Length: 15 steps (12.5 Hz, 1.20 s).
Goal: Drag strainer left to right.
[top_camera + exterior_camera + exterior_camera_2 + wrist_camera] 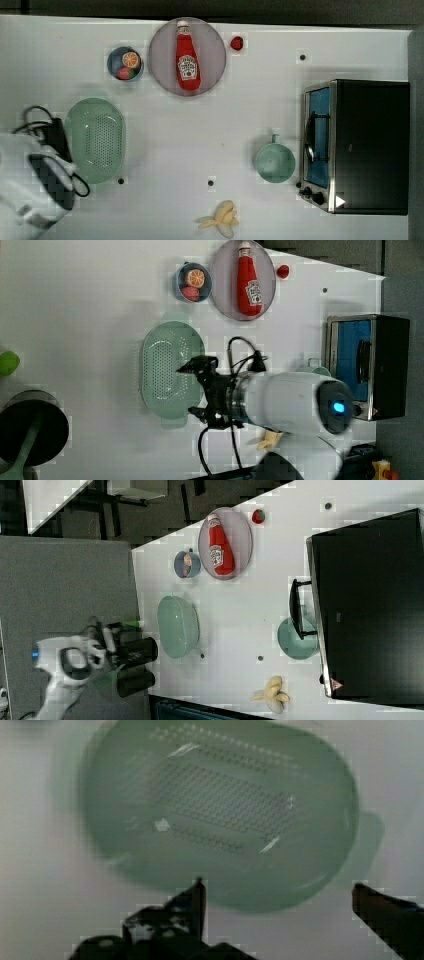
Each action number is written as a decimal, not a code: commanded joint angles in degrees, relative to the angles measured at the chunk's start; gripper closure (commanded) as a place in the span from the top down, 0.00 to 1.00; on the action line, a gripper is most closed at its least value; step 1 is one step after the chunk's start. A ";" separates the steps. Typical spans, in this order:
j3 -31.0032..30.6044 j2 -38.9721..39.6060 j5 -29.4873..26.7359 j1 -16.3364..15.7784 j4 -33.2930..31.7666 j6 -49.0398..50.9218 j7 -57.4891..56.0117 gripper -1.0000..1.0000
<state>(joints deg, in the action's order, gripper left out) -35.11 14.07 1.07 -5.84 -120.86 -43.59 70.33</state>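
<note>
**Gripper over strainer rim, drag not begun**

Strainer (96, 140) sits on the white tabletop (210, 130) at the top view's left, upright, open side up, long axis running up-down in that view. Nothing inside it. Near it toward the top view's top: a small bowl (125, 63) with fruit pieces, then a round plate (160, 70) carrying a ketchup bottle (187, 56). Well apart at the top view's right: the mint cup (274, 162) just beside the toaster oven (357, 145). Banana (221, 219) lies near the top view's bottom edge.

Gripper (277, 892) is spread wide, fingers (197, 900) apart with nothing between them; in the wrist view they frame the strainer's near long rim. In the left view the gripper (197, 387) hangs by the rim on the side facing the arm. Contact with the rim cannot be confirmed.

Handling, as judged: thin moulded plastic, so light and fairly stiff, with some flex in the wall. Smooth base on a smooth tabletop should slide easily, and may also skate or rotate if pushed off-centre. Best hold looks like the wide rim at mid-length of the long side, one finger inside the wall and one outside. The small end tab (370, 840) is the alternative, but would let the body swing
</note>
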 commanded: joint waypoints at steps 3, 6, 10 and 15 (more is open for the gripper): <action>4.24 8.57 -0.52 0.39 -0.85 -10.13 6.50 1.00; 8.54 14.52 -0.52 -3.06 -0.63 -17.23 6.48 1.00; 16.26 18.96 -0.52 -10.19 -0.06 -20.77 6.50 1.00; 21.54 18.81 -0.52 -12.13 -0.74 -20.32 5.99 1.00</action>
<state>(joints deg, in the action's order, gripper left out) -13.39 34.33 1.86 -16.49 -121.42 -65.80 75.20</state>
